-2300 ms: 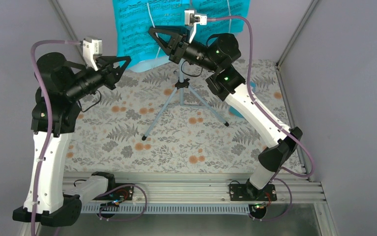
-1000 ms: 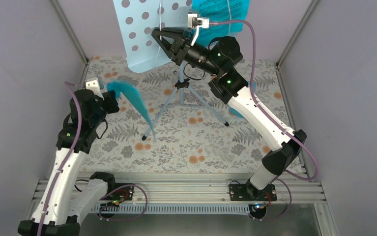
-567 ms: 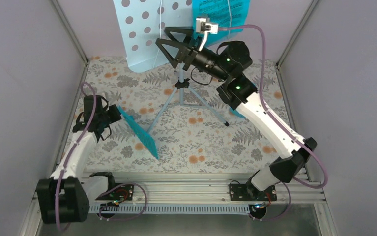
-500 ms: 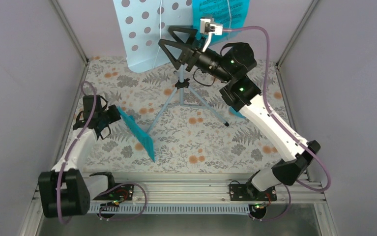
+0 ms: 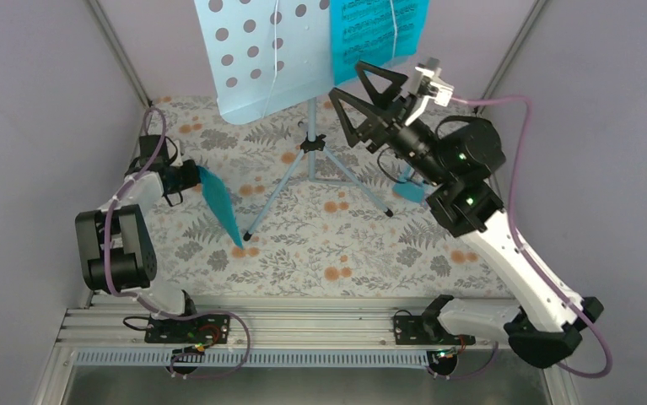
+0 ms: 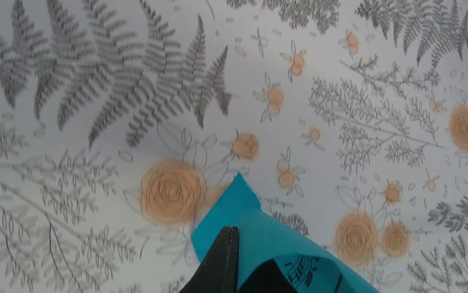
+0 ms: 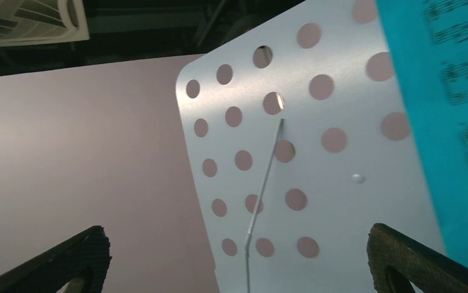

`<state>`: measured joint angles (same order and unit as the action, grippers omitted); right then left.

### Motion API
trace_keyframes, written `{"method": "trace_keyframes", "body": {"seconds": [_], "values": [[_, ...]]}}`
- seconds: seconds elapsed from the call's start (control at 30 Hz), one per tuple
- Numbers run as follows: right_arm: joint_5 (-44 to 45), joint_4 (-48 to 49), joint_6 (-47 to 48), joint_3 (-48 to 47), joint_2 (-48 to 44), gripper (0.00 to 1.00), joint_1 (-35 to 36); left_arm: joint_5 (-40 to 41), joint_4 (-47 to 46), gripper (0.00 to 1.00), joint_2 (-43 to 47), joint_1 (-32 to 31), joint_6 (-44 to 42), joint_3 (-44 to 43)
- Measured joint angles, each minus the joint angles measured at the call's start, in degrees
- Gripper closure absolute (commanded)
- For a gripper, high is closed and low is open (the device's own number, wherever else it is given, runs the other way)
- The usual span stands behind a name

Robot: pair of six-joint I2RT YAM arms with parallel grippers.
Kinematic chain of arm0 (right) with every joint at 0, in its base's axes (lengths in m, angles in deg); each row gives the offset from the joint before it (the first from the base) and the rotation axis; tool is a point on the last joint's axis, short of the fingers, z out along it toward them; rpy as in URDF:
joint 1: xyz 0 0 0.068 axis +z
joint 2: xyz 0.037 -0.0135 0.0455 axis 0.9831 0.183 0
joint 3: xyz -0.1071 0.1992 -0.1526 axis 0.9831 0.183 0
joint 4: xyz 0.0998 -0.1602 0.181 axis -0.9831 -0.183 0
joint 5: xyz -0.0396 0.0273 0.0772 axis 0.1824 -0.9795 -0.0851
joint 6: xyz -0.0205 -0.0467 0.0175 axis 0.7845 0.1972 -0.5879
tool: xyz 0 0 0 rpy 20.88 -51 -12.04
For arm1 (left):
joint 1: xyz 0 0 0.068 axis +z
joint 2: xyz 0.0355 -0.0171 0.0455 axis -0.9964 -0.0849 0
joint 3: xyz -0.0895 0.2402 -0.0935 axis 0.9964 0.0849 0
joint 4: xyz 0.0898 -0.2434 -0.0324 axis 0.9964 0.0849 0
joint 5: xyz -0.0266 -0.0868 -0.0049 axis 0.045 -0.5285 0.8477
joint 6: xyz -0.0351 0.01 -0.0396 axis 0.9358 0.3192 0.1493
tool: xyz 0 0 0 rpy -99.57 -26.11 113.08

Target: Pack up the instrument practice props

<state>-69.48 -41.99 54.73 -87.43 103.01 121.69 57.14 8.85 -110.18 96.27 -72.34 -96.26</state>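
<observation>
Your music stand (image 5: 261, 59) stands upright on the table (image 5: 328, 253). Its perforated desk is tilted back with the long side running left to right, and one turquoise page (image 5: 379, 34) lies on the desk's right half. Left of the stand, a second turquoise page (image 5: 218, 202) hangs edge-on, its long axis sloping down toward the stand's near-left foot. Your left end effector (image 5: 186, 175) is clamped tight on that page's upper end. Your right end effector (image 5: 347, 78), in front of the desk's right half, is spread wide and holds nothing.
</observation>
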Motion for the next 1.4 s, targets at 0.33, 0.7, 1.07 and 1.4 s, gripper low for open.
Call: {"method": "trace_keyframes", "body": {"seconds": [0.33,0.7,1.07,1.4], "values": [[16.5,-6.32,5.81,10.43,-11.47,0.0,0.0,3.08,4.96,0.98,2.45,0.0,-3.02,-5.29],[23.93,-11.17,8.09,14.73,-11.43,0.01,0.0,10.6,15.39,0.98,26.16,-0.02,-5.01,-4.15],[25.73,-11.78,8.02,16.68,-11.85,0.01,0.0,19.54,24.41,0.98,29.68,0.0,-7.58,-5.4],[28.83,-12.55,7.8,18.14,-13.6,0.0,0.0,19.37,20.48,0.98,2.05,-1.97,-9.49,-13.88]]}}
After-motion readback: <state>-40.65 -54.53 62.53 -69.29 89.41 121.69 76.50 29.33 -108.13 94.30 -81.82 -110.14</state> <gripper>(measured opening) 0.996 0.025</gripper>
